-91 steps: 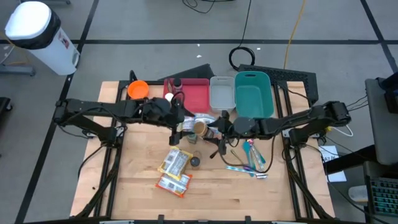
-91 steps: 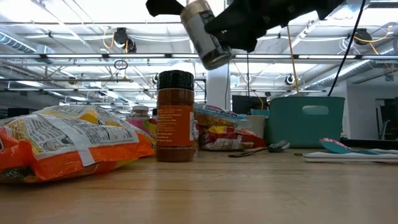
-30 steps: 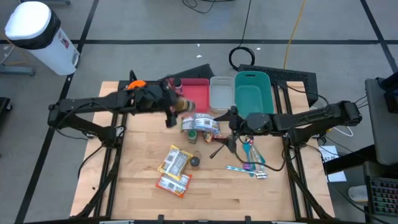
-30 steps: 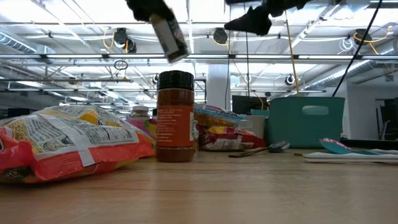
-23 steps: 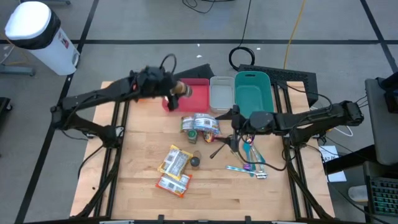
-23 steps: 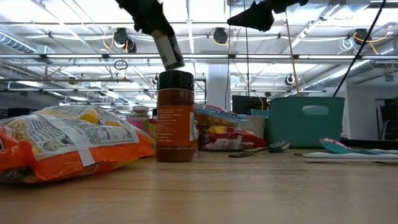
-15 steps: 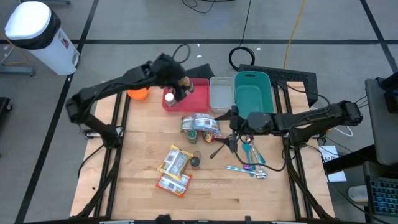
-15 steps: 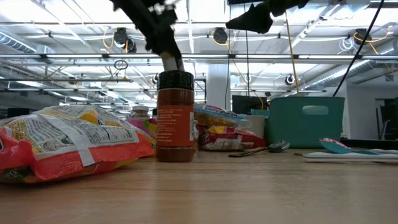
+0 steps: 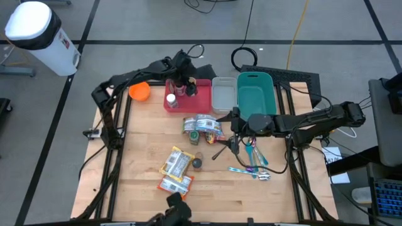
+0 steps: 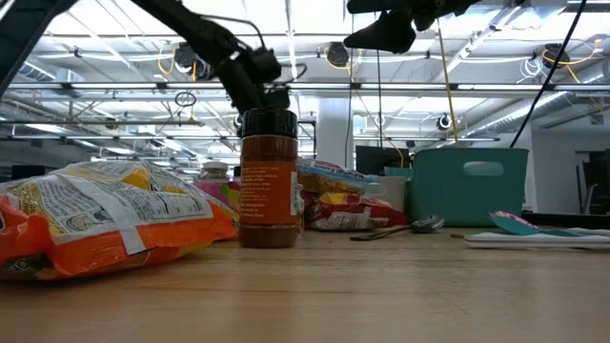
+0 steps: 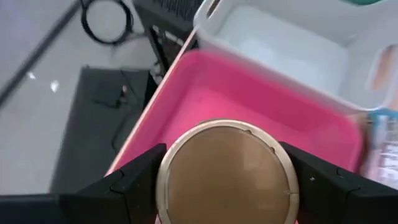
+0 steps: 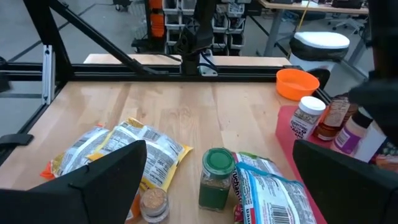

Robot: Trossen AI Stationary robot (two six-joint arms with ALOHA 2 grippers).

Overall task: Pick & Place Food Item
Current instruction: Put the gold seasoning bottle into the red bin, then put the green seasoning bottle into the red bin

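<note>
The left wrist view shows the left gripper (image 11: 224, 186) fingers clamped around a round gold-lidded spice jar (image 11: 227, 171) above the pink plastic bin (image 11: 249, 99). From overhead, the jar is partly hidden. The right gripper (image 9: 235, 130) hangs wide open, empty, above the desk (image 9: 125, 188).

Robotics lab: ceiling trusses (image 10: 400, 88), cables (image 9: 246, 56)

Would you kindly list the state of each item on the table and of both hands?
left hand: over pink bin, closed on gold-lidded jar
right hand: open, empty, hovering mid-table
grey bin: empty
teal bin: empty
green-lidded jar: upright, capped
spice bottle: upright, capped
snack bags: lying flat
</note>
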